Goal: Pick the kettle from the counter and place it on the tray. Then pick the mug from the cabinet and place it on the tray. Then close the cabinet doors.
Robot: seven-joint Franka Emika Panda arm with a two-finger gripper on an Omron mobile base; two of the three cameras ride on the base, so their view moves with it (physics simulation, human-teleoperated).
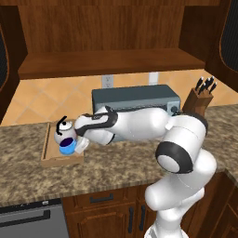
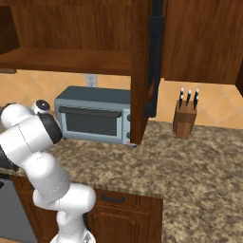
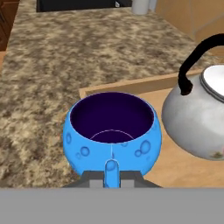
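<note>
The silvery kettle (image 1: 62, 131) with its black arched handle stands on the light wooden tray (image 1: 46, 155) at the left of the granite counter (image 1: 121, 162). In the hand view the kettle (image 3: 197, 118) sits on the tray (image 3: 175, 168) to the right of the blue mug (image 3: 111, 131). My gripper (image 3: 111, 177) is shut on the mug's handle, and the mug (image 1: 67, 148) is at the tray's near corner. I cannot tell whether it touches the tray. The cabinet shelf (image 1: 111, 62) is bare, and the cabinet doors (image 2: 154, 57) stand open.
A grey toaster oven (image 1: 135, 98) stands against the back wall behind my arm. A knife block (image 1: 202, 97) is at the right of the counter. Wooden drawers (image 1: 102, 200) and a dark appliance (image 1: 28, 218) lie below the counter edge.
</note>
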